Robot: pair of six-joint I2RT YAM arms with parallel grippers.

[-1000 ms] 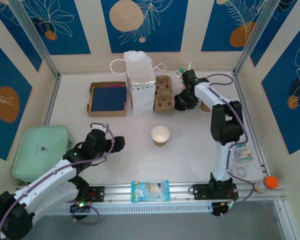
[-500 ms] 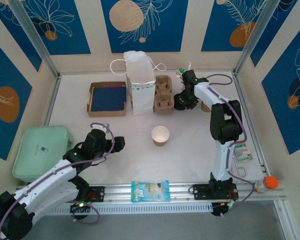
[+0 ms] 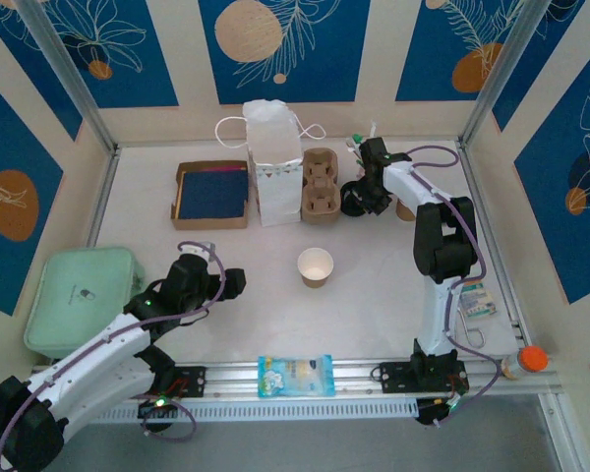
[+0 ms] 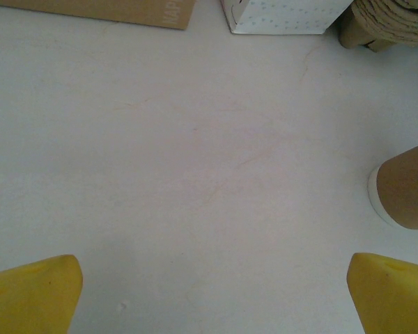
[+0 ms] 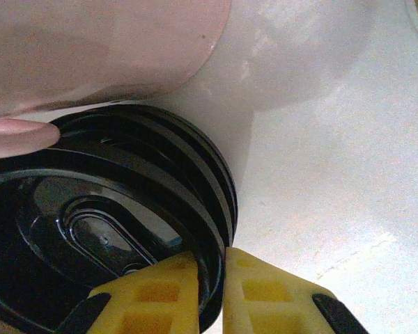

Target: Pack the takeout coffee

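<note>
The takeout coffee (image 3: 315, 266), a small brown paper cup with a white rim, stands upright and uncovered mid-table. Its side shows at the right edge of the left wrist view (image 4: 407, 191). My left gripper (image 3: 231, 283) hovers left of the cup, open, with bare table between its yellow fingertips (image 4: 216, 278). At the back right, my right gripper (image 3: 356, 202) is shut on the rim of the top black lid (image 5: 111, 209) of a small stack. The yellow fingers (image 5: 210, 261) pinch that rim from both sides. A pink cup (image 5: 104, 49) stands just behind the lids.
A white paper bag (image 3: 275, 162) stands at the back centre, with a cardboard cup carrier (image 3: 322, 184) to its right and a napkin box (image 3: 211, 194) to its left. A green case (image 3: 79, 300) lies front left. A blue packet (image 3: 295, 375) rests on the front rail.
The right gripper's fingers have closed onto the black lid's rim. The left arm and the cup have not moved.
</note>
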